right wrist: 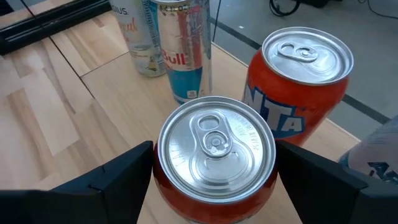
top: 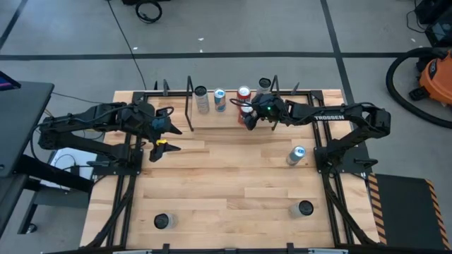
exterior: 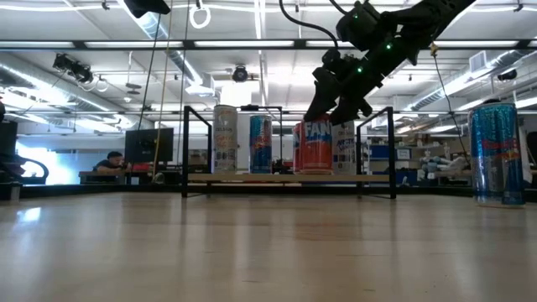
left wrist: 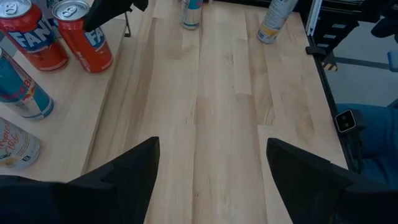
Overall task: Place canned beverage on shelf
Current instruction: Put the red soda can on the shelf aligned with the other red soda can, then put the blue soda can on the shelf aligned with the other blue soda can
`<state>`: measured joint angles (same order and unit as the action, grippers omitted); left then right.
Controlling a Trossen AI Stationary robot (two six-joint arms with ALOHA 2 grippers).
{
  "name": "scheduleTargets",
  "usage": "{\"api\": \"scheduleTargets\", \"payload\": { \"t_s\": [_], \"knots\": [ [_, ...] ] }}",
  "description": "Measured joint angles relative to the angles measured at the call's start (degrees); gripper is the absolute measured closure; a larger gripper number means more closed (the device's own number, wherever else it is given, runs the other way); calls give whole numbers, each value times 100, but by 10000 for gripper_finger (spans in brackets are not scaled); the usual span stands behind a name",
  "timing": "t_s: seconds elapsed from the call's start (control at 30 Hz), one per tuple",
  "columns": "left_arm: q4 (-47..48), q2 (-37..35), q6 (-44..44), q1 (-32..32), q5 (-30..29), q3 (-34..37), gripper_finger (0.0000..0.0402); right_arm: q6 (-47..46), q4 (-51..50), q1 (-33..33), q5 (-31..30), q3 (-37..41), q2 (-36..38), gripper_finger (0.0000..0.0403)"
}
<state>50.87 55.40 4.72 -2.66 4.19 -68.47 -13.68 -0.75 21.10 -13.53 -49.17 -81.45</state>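
You see pale wood planks with smooth satin sheen on the table. Shelf: light wood board, thin matt black metal rods. Orange can: glossy aluminium, brushed silver lid.

Orange shop vacuum on grey floor off table's far right corner, black hose curled beside it. Hazard-striped mat near right edge. Coiled black cable beyond table. Dark desk at left. Person seated by monitor in background.
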Motion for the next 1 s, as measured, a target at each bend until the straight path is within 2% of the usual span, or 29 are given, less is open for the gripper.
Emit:
{"api": "scheduleTargets", "payload": {
  "t_s": [0.67,1.0],
  "knots": [
    [0,0,-1,0,1,0,104,77,-11,-7,18,0,0,60],
    [-2,0,1,0,1,0,104,40,57,37,176,0,0,6]
  ]
}}
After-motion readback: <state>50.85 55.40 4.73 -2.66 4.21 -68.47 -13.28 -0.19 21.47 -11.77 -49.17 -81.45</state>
